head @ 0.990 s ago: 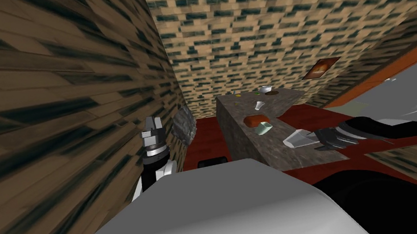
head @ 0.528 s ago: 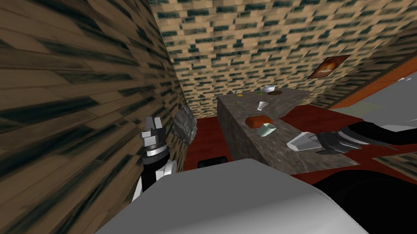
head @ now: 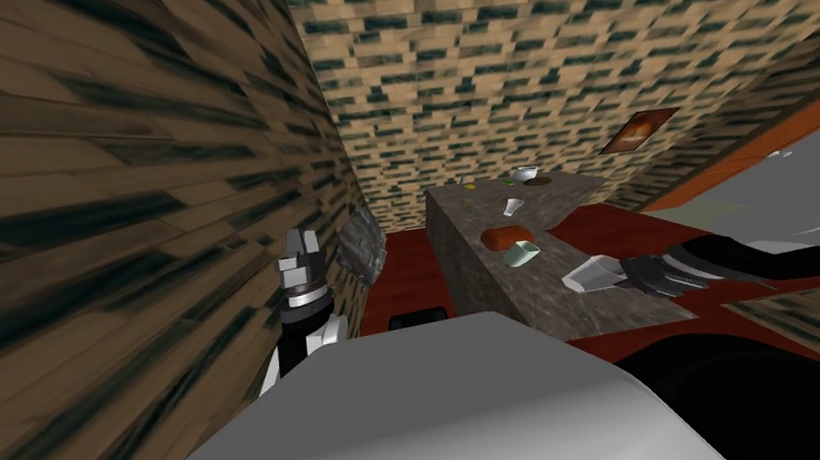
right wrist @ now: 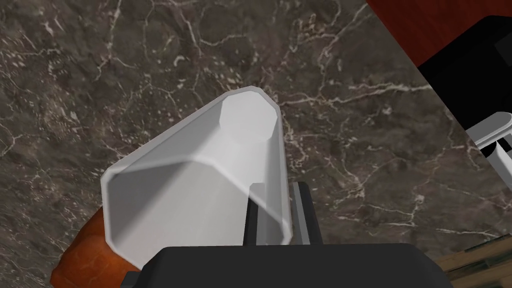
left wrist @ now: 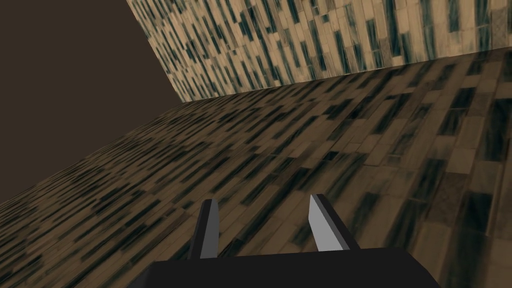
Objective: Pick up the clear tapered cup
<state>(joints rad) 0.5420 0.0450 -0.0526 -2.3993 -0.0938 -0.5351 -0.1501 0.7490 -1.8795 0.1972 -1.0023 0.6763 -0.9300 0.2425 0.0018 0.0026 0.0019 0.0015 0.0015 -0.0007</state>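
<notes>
Right wrist view, one cup (right wrist: 200, 175), apparently gripped

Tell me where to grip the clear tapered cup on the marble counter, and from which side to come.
Grip the cup by the thin wall at its rim, coming from the wide mouth side. The mouth faces the right hand and the narrow base points away; the body looks too wide to span, but the wall fits between the fingers, one inside, one outside.

The cup (right wrist: 200, 165) is translucent grey-white, the counter (right wrist: 100, 75) dark brown with white veins.
</notes>
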